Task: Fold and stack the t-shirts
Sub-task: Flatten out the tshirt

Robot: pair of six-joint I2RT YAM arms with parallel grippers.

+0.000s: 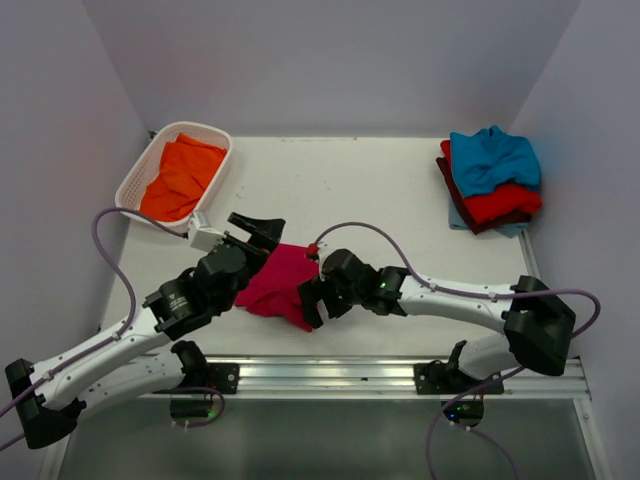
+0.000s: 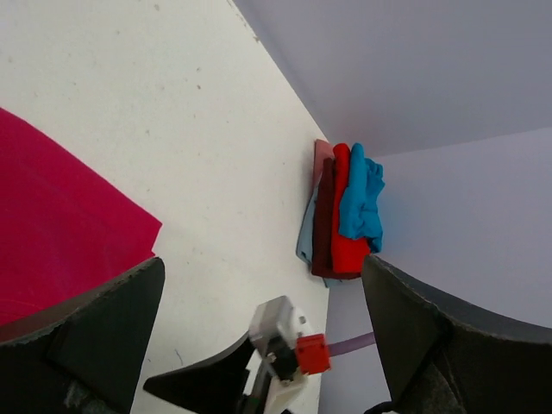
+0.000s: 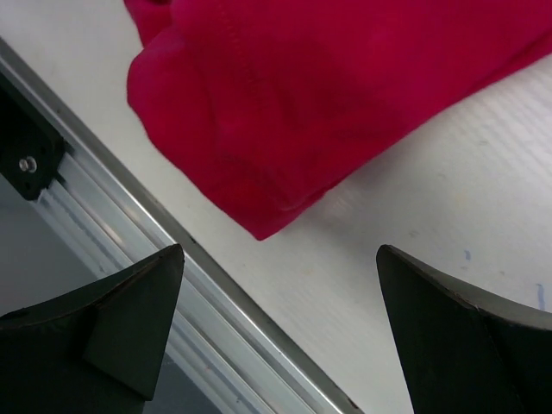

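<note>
Table (image 1: 340, 180), white, walled on three sides. Shirts, loose: one pink shirt (image 1: 283, 285), partly folded, flat at the near middle just beyond the rail (image 1: 340, 372); in the top view both arms overlap its left and right edges. Shirts, stacked: one pile in the far right corner, well apart from the pink one, with a teal shirt (image 1: 492, 158) uppermost and rumpled, a red shirt (image 1: 505, 203) under it, a maroon shirt (image 1: 452, 183) below that, and a pale blue layer (image 1: 457, 218) at the bottom; four layers counted, any more cannot be told. Basket (image 1: 150, 165): one, white lattice, far left corner, holding one orange shirt (image 1: 182, 178). Grippers: two. Left gripper (image 1: 262, 234), jaws spread wide, grasping nothing, at the pink shirt's far left edge, near the basket. Right gripper (image 1: 307, 302), jaws likewise spread and released, above the shirt's near right corner. Cables: purple, one looping from each arm.
</note>
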